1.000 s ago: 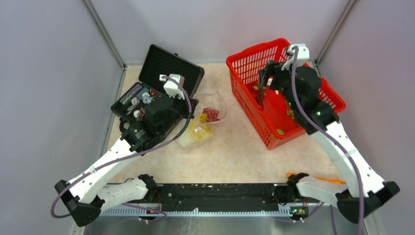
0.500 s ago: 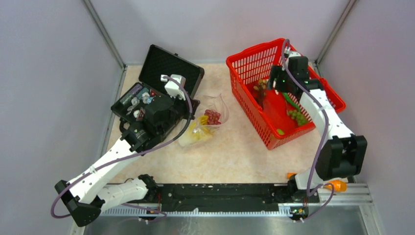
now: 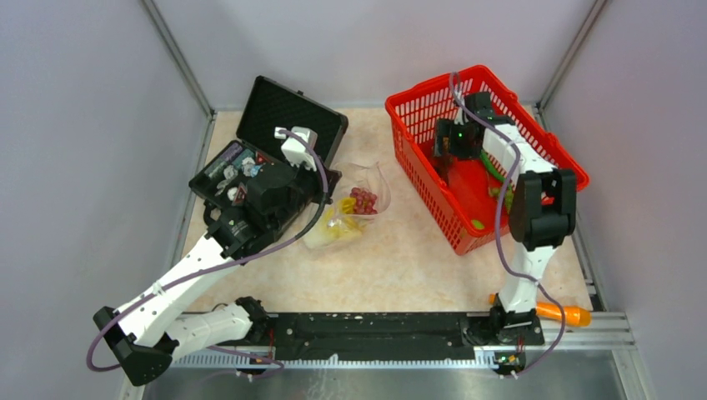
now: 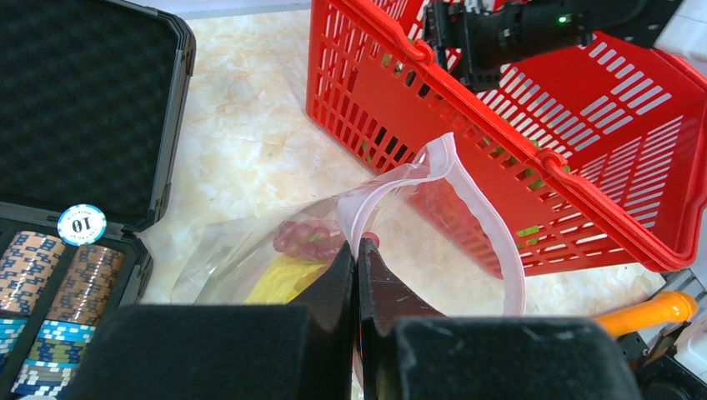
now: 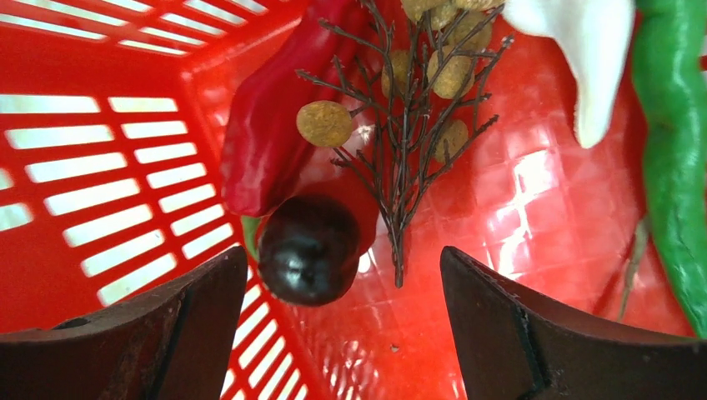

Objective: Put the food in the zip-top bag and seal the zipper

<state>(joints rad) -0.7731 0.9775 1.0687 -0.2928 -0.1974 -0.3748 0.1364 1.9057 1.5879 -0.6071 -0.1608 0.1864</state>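
overhead, a marble-patterned table sits walled by pale panels on three sides. at far left a black case lies open, its lid tilted back toward the corner and stacked chips in its tray. the left arm reaches across the case's near corner.

the left gripper has its two fingers pressed tight together, pinching the mouth edge of the zip-top bag and holding it lifted. the bag lies just beside the case's right edge. its pale pink zipper arches up in an open loop that faces the basket. inside the bag, red-purple grapes sit near the mouth and a yellow leafy bunch lies deeper in.

a strip of bare table separates the bag from the red basket. in the left wrist view the loop's top is close to the basket's slotted wall; whether they touch cannot be told.

the right gripper points down inside the basket, fingers spread wide, holding nothing. below it a dark round fruit rests in the floor's corner against the slotted wall, touching a red chili. a brown twig cluster lies just right of them, and a green pod runs along the right edge.

an orange-handled tool lies at the table's near right edge.
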